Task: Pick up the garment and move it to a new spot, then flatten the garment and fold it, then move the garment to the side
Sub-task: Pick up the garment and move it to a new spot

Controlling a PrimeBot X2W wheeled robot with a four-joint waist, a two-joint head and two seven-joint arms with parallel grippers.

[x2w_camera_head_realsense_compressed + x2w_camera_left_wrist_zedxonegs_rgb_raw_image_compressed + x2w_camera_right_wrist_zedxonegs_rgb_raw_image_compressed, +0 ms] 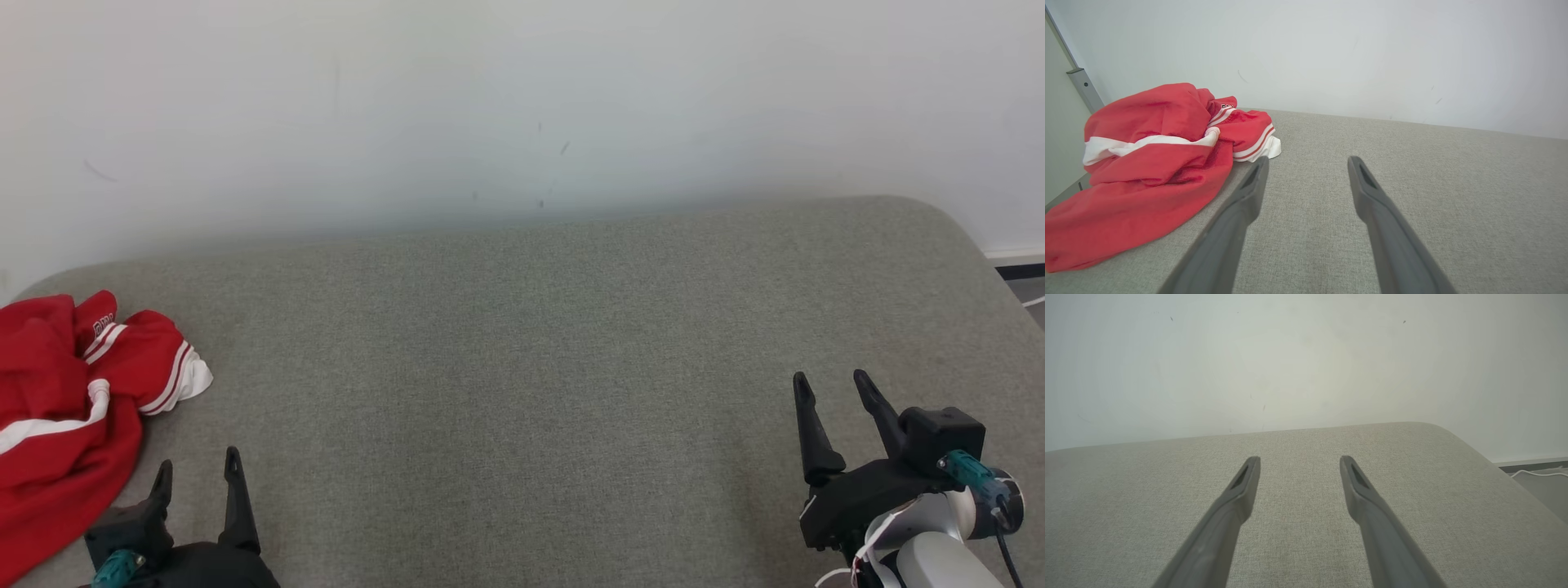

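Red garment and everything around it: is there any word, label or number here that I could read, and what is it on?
White lettering on a fold of the red garment: partly hidden in the creases and too small to read.
No other text, label or number can be made out.

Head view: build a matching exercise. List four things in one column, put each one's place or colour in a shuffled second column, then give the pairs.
1. garment
2. left gripper
3. right gripper
4. cushion

A. lower right, jaws open
B. grey-green, spans the middle
C. red and white, crumpled at far left
D. lower left, jaws open

Pairs: 1-C, 2-D, 3-A, 4-B
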